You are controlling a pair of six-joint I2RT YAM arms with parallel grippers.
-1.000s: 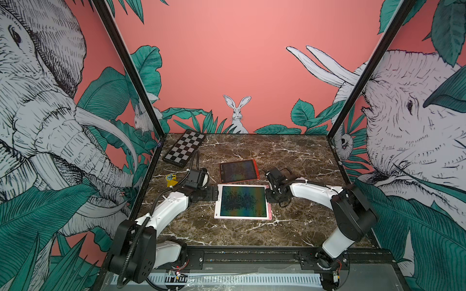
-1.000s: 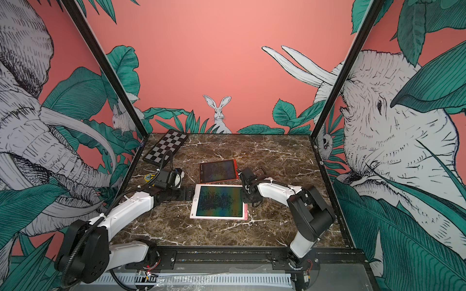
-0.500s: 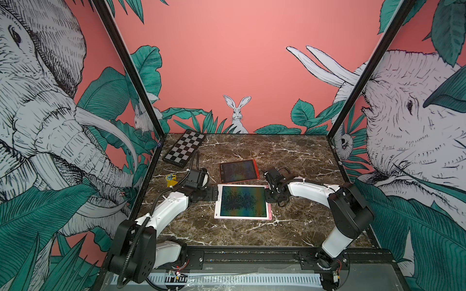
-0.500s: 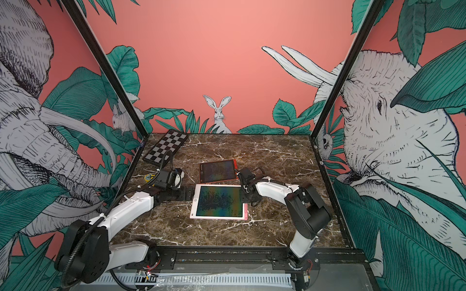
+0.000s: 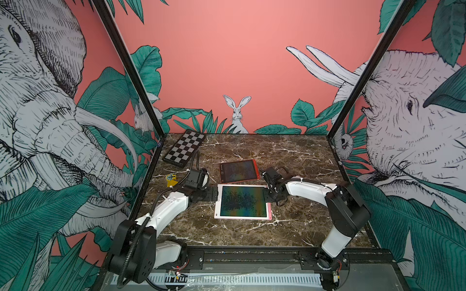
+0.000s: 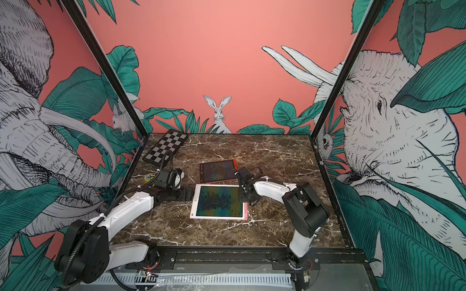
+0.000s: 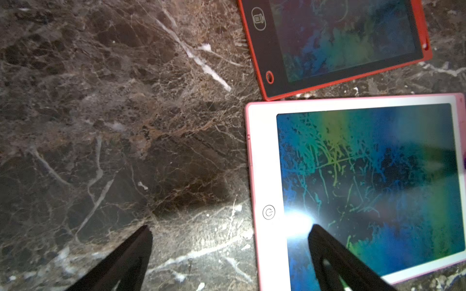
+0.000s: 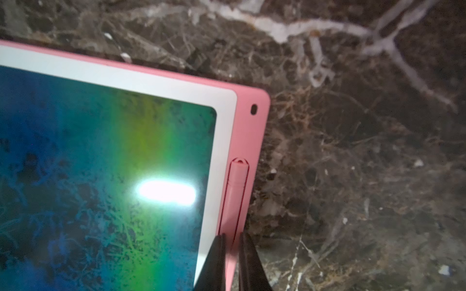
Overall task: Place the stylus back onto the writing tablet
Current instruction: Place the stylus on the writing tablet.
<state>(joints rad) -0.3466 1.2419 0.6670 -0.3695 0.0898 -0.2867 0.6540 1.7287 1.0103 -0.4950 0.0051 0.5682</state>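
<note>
Closed right fingers (image 8: 220,249) tighter over the last second; now pinching pink stylus (image 8: 235,191), seated in edge slot of writing tablet (image 8: 249,131), between the tips. Holding left fingers (image 7: 136,247) wide, empty, astride tablet's other edge. Best to press flat, open, lift straight; avoid dragging stylus out.
</note>
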